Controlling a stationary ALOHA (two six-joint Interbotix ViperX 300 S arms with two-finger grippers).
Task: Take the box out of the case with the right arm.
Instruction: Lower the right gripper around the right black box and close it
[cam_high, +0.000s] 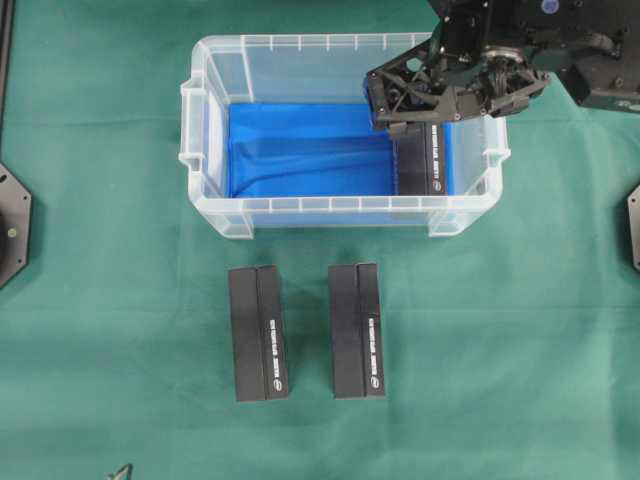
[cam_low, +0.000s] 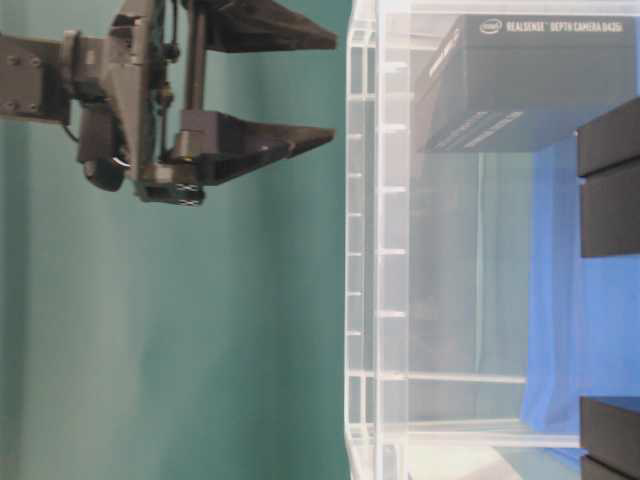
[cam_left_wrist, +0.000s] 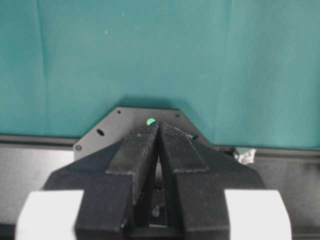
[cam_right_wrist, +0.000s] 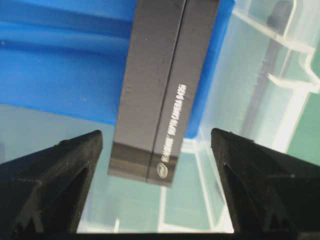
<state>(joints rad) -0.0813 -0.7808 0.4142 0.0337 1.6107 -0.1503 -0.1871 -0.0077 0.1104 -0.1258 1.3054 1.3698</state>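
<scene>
box (cam_right_wrist: 160, 85) removal is hinging on the right gripper (cam_right_wrist: 156, 145), which is hanging with its jaws spread wide and holding nothing; in the right wrist view the two black fingers (cam_right_wrist: 50, 175) are sitting at the lower left and lower right of the frame, with the box running up the middle between them, untouched. in the overhead view the box is lying at the right end of the case (cam_high: 215, 125), upper centre of the frame, close beside the case's right wall on the blue lining (cam_high: 300, 150). the risk, as i judge it, is that one finger is coming down on the clear wall or rim instead of into the narrow gap beside the box, tipping or dragging the case. an off-centre descent could also be catching only one edge, so the box twists or slips on lifting. two other boxes (cam_high: 258, 333) are lying on the green cloth (cam_high: 100, 350) in the lower middle, well clear. the left gripper (cam_left_wrist: 159, 150) is sitting closed.
</scene>
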